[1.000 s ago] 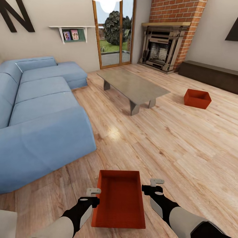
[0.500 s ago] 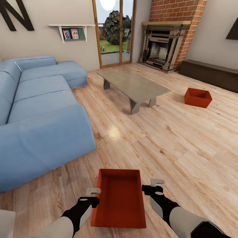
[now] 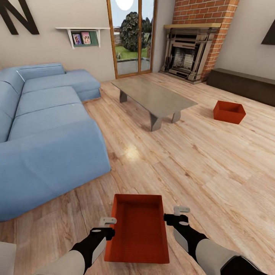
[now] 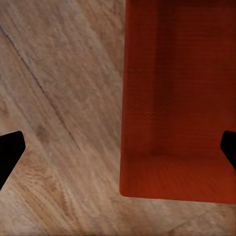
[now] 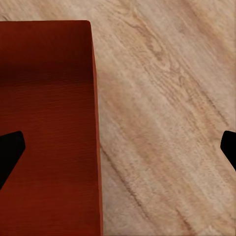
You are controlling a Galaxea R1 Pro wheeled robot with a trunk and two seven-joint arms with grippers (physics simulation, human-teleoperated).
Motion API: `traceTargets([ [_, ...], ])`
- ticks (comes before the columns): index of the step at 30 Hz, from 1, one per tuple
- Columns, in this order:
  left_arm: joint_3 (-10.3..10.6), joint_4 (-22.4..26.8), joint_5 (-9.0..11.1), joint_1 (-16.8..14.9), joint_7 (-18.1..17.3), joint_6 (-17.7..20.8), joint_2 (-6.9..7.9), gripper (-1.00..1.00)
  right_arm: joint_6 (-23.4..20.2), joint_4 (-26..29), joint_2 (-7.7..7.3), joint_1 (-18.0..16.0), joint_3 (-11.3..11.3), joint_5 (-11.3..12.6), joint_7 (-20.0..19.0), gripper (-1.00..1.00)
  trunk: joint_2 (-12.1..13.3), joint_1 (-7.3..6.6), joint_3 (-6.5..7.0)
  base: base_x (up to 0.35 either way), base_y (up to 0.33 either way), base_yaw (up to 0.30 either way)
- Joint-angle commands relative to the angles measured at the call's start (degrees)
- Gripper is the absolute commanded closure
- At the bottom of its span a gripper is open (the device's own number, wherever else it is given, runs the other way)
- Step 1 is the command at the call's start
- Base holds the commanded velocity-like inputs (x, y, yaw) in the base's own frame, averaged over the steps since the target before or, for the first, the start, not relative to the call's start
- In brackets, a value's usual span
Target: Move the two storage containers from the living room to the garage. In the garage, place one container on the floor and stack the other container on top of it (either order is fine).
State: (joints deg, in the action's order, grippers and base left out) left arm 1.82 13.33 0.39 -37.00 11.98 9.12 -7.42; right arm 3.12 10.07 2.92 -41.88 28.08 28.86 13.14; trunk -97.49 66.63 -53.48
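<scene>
While the light wood plank floor (image 3: pixel 214 168) spreads in warm, knotted grain across the living room, a big blue sectional sofa (image 3: pixel 46 130) with soft, rounded cushions takes up the robot's left side. Beyond it stands a red brick fireplace (image 3: pixel 191 49) with a dark metal surround, beside glazed doors (image 3: pixel 131 38) onto greenery. A low grey table (image 3: pixel 152 97), a flat matte slab on angled legs, sits mid-room.

Closest to the robot, a red-orange storage container (image 3: pixel 138 229) lies on the planks between both arms: rectangular, open-topped, with low, slightly flared walls and a fine ribbed texture that the wrist views show as faint lines (image 4: pixel 177 98) (image 5: pixel 46 128). Its twin, the second container (image 3: pixel 228 112), rests on the floor well apart, to the right of the table, near a dark low bench (image 3: pixel 244 86).

The left gripper (image 3: pixel 108 227) hangs at the near bin's left wall and the right gripper (image 3: pixel 175 214) at its right wall, each with its fingers spread wide, one over the bin and one over the floor, clamping nothing.
</scene>
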Motion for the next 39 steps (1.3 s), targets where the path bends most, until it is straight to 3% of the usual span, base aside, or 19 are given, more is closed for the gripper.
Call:
traceTargets([
  [1, 0.20, 0.01, 0.04, 0.00, 0.24, 0.37, 0.02, -1.00, 0.23, -0.04, 0.22, -0.04, 0.48, 0.52, 0.22, -1.00, -0.43, 0.22, -0.22, 0.000, 0.000, 0.000],
  [17, 0.08, -0.15, 0.31, 0.00, 0.18, 0.37, 0.30, -1.00, 0.20, -0.05, 0.77, -0.04, 0.52, 0.06, 0.22, -1.00, -6.85, 3.73, -3.10, 0.000, 0.000, 0.000],
  [26, 0.03, -0.02, 0.31, 0.00, 0.24, 0.37, 0.30, -1.00, 0.18, 0.41, 0.70, -0.04, 0.60, -0.32, -0.18, -1.00, -7.65, 4.17, -3.45, 0.000, 0.000, 0.000],
  [27, 0.03, 0.00, 0.31, 0.00, 0.24, 0.37, 0.30, -1.00, 0.18, 0.57, 0.68, -0.04, 0.62, -0.73, -0.29, -1.00, -7.65, 4.17, -3.45, 0.000, 0.000, 0.000],
  [28, 0.03, 0.02, 0.31, 0.00, 0.28, 0.37, 0.30, -1.00, 0.16, 0.91, 0.60, -0.04, 0.58, -2.66, -0.26, -1.00, -7.65, 4.17, -3.45, 0.000, 0.000, 0.000],
  [30, 0.03, 0.02, 0.31, 0.00, 0.29, 0.34, 0.30, -1.00, 0.14, 0.95, 0.57, -0.04, 0.58, -3.01, -0.16, -1.00, -7.65, 4.17, -3.45, 0.000, 0.000, 0.000],
  [39, 0.02, 0.04, 1.45, 0.00, 0.24, 0.30, 0.36, -1.00, 0.17, 1.00, 0.59, -0.04, 0.57, -3.37, -0.03, -1.00, -7.65, 4.17, -3.45, 0.000, 0.000, 0.000],
])
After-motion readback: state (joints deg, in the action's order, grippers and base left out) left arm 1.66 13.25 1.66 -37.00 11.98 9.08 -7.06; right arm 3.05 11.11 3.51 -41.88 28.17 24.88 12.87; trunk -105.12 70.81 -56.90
